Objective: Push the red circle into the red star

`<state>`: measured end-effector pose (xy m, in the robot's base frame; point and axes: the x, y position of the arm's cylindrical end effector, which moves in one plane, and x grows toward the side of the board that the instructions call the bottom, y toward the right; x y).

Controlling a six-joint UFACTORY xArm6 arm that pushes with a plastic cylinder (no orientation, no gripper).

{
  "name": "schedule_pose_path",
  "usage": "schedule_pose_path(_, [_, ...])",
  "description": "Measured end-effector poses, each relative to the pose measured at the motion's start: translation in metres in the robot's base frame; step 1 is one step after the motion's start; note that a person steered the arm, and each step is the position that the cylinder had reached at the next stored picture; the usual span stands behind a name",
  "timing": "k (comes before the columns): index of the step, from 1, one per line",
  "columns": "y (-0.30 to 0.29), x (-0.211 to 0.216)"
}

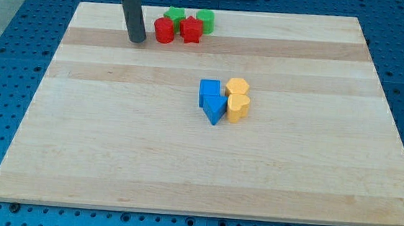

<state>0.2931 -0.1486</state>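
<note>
The red circle (pixel 163 31) sits near the view's top, left of centre. The red star (pixel 191 30) is just to its right, close to it or touching. A green star (pixel 173 15) sits behind them and a green block (pixel 206 19) lies right of the red star. My tip (pixel 136 39) is just left of the red circle, with a small gap between them.
A blue cube (pixel 209 92) and a blue triangle-like block (pixel 214 109) sit mid-board, touching a yellow hexagon (pixel 238 87) and a yellow heart (pixel 238 108) on their right. The wooden board (pixel 112 156) lies on a blue perforated table.
</note>
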Motion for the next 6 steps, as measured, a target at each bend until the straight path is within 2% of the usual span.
schedule_pose_path(1, [0.016,0.0])
schedule_pose_path(3, [-0.006,-0.008])
schedule_pose_path(6, [0.043,-0.026])
